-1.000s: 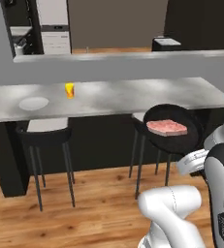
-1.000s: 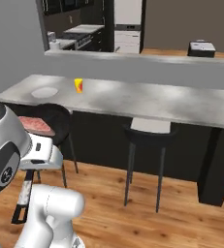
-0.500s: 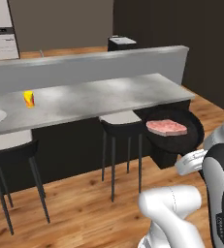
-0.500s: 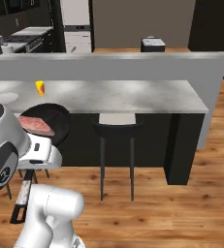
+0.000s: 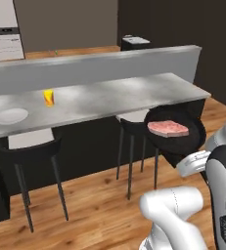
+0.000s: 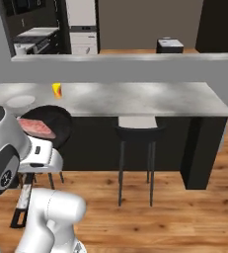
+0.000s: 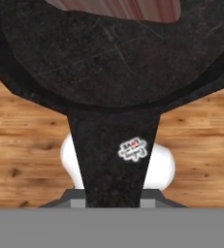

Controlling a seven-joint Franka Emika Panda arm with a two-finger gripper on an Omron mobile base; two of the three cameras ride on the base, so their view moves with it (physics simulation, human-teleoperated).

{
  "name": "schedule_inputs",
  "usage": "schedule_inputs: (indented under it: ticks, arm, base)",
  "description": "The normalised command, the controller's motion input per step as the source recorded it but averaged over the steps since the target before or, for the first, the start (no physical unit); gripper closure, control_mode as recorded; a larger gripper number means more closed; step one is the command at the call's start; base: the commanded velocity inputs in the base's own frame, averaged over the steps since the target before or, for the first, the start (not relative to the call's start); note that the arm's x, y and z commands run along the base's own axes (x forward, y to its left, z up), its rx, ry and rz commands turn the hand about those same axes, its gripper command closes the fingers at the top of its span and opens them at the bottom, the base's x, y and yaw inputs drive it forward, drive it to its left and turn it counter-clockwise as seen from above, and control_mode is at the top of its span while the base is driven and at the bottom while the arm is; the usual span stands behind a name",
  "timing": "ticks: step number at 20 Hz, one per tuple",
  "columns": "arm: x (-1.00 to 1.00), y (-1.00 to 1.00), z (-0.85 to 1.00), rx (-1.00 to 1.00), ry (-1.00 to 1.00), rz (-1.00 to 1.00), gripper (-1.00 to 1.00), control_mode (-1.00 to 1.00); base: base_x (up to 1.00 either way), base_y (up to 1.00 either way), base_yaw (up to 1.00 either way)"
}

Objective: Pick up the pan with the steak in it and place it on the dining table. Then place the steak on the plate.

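Now tool [image 7: 113,206] clamped on pan [image 7: 113,72] handle, steak [image 5: 168,128] inside

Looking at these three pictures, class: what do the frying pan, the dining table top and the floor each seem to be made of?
Frying pan: dark matte metal, perhaps cast iron, judging by its rough black surface with fine scratches.
Dining table top: stone or a stone-like composite, pale grey, mottled, with a soft sheen.
Floor: wooden planks, warm brown, with visible grain, knots and board seams.
All are rendered, so this is only their look.
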Motion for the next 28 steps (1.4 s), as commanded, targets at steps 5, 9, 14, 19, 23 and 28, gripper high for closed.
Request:
schedule_inputs:
  ticks: [5, 9, 14, 19, 23, 28]
  arm:
    - [0.0, 0.0, 0.0, 0.0, 0.0, 0.0, 1.0, 1.0]
    - [0.0, 0.0, 0.0, 0.0, 0.0, 0.0, 1.0, 1.0]
    - [0.0, 0.0, 0.0, 0.0, 0.0, 0.0, 1.0, 1.0]
    - [0.0, 0.0, 0.0, 0.0, 0.0, 0.0, 1.0, 1.0]
    - [0.0, 0.0, 0.0, 0.0, 0.0, 0.0, 1.0, 1.0]
    - [0.0, 0.0, 0.0, 0.0, 0.0, 0.0, 1.0, 1.0]
  base:
    - [0.11, 1.0, -0.01]
    - [0.09, 1.0, -0.01]
    - [0.1, 1.0, -0.01]
    - [0.07, 1.0, 0.0]
    - [0.02, 1.0, 0.0]
    - [0.0, 0.93, 0.0]
